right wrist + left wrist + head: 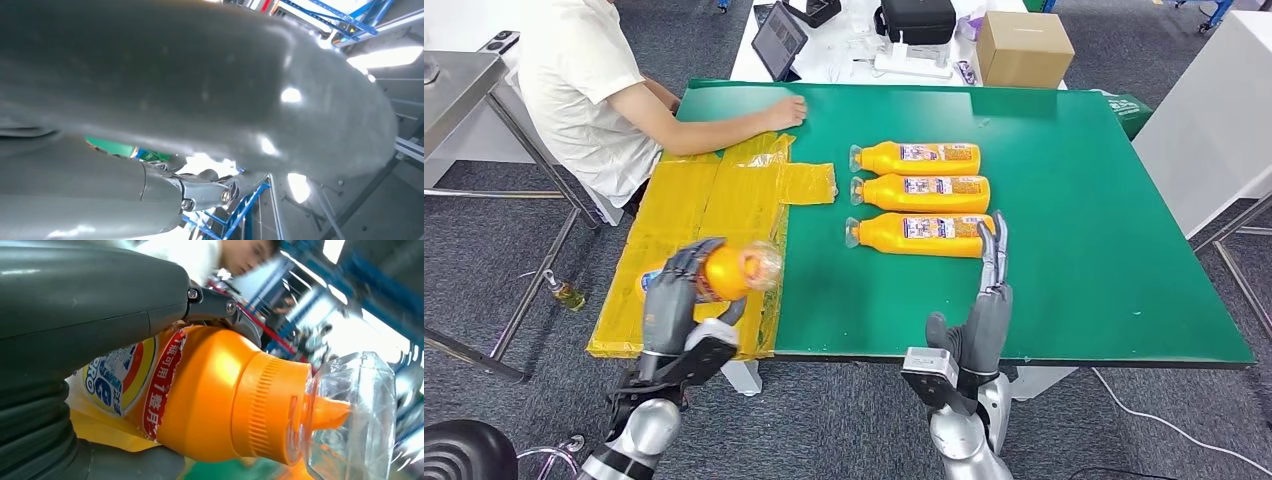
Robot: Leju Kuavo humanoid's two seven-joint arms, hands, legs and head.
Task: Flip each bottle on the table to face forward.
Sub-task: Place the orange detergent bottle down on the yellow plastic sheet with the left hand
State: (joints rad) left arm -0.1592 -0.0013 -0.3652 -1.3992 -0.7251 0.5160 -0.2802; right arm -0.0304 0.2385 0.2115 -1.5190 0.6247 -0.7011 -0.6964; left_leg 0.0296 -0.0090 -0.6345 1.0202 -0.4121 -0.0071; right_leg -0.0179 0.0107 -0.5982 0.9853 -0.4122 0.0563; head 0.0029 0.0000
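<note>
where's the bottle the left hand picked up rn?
Head view: the held bottle is in the left hand, over the yellow taped strip at the table's left near edge, clear cap toward the three bottles lying in a row.

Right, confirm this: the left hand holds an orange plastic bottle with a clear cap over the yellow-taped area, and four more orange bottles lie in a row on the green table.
Not quite. The head view shows three orange bottles in that row on the green table, not four. The rest holds: the left hand holds an orange plastic bottle with a clear cap over the yellow-taped area.
</note>
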